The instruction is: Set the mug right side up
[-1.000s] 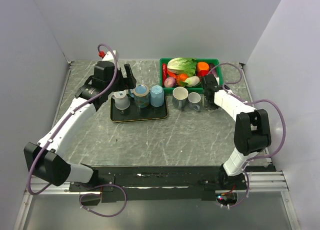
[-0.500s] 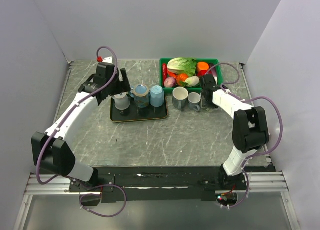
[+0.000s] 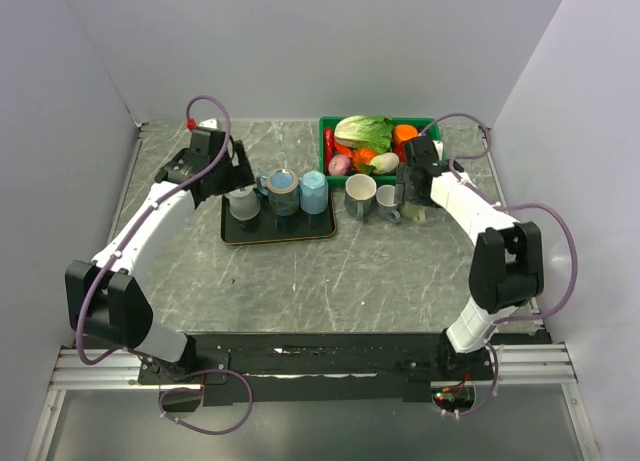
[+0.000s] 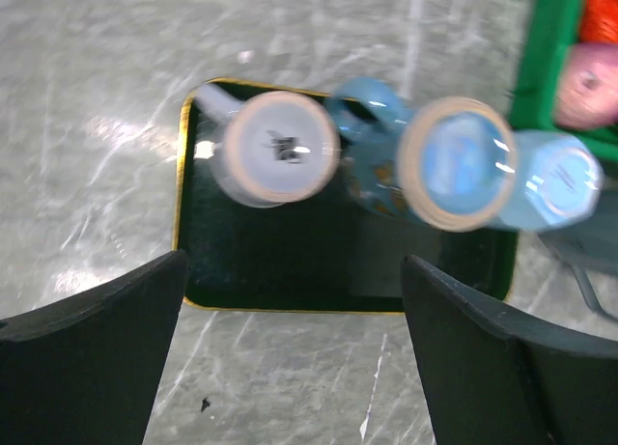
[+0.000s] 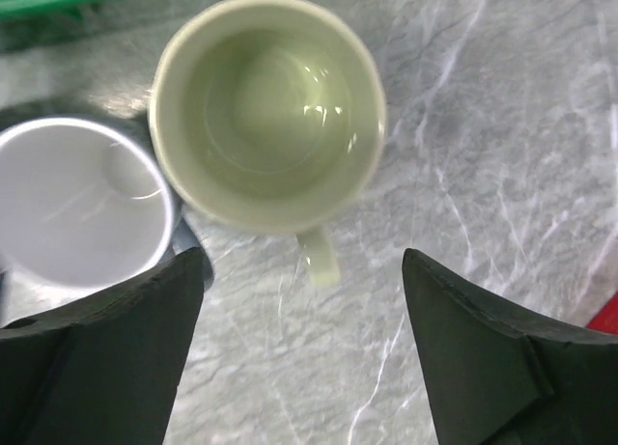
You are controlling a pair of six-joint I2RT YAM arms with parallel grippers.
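Right wrist view: pale green mug point(image 5: 268, 112) upright on the table point(image 5: 502, 126)

Seen from straight above, the mug stands on its base with its mouth up and its glazed inside empty. Its small handle points toward the camera. The right gripper point(image 5: 301, 300) hangs over it with its jaws spread wide and holds nothing. The two dark fingers point(image 5: 106, 358) frame the lower corners of the picture, and the handle lies just ahead of the gap between them without touching either one. A grey mug point(image 5: 72, 213) with a white inside stands at the pale green mug's side, also mouth up. They are so close that I cannot tell whether they touch.

From the top external camera the pale green mug is mostly hidden beneath the right arm, on the right half of the marbled table. It sits just in front of the green basket point(image 3: 325, 122) heaped with vegetables point(image 3: 362, 131). A cream mug point(image 3: 360, 194) stands upright on the far side of the grey one, between it and the tray point(image 3: 280, 236).

The left wrist picture is blurred. It shows the left gripper point(image 4: 294, 271) above the dark, gold-rimmed tray, its jaws parted wide and gripping nothing. Three vessels stand in a row along the tray's far side. They are a whitish mug point(image 4: 275, 146) with its base up, a blue mug point(image 4: 456, 163), and a light blue cup point(image 4: 560, 180) at the end nearest the basket.
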